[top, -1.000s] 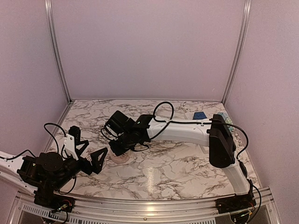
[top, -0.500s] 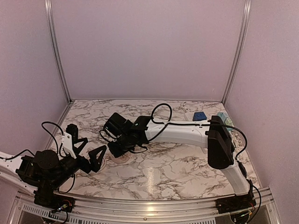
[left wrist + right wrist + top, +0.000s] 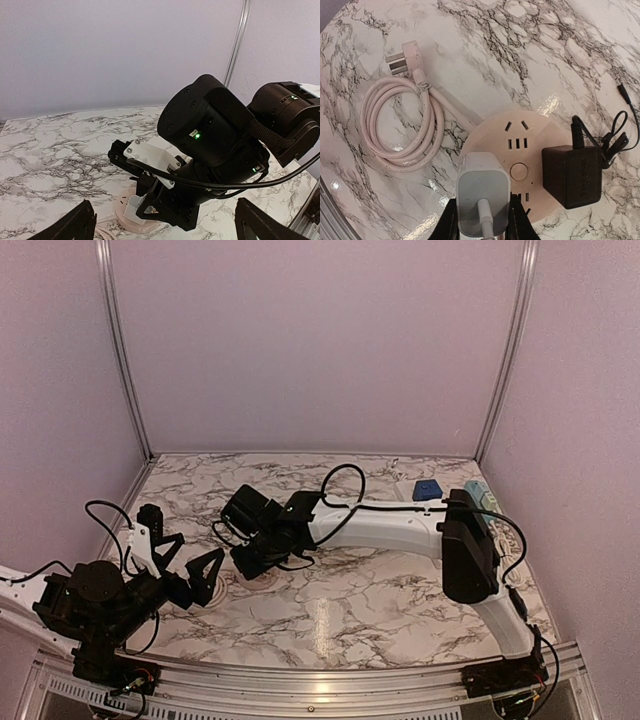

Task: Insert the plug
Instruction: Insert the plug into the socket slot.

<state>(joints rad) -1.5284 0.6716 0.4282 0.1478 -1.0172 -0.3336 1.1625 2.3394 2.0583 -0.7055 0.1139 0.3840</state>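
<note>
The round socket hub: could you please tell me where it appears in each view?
Top external: hub left of centre, under the right gripper.
Left wrist: hub at the bottom edge, left of centre.
Right wrist: hub centre to lower right.
Shared landmark: the right gripper, shut on the white plug over it.

Marble table (image 3: 380, 600), 1 black adapter (image 3: 576, 176), 1 blue block (image 3: 428, 489) far right.

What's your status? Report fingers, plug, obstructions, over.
Right fingers shut on white plug. Left fingers open, empty, alongside. Plug at rim of round socket, seating unclear. Black adapter occupies neighbouring slot, clear of plug.
</note>
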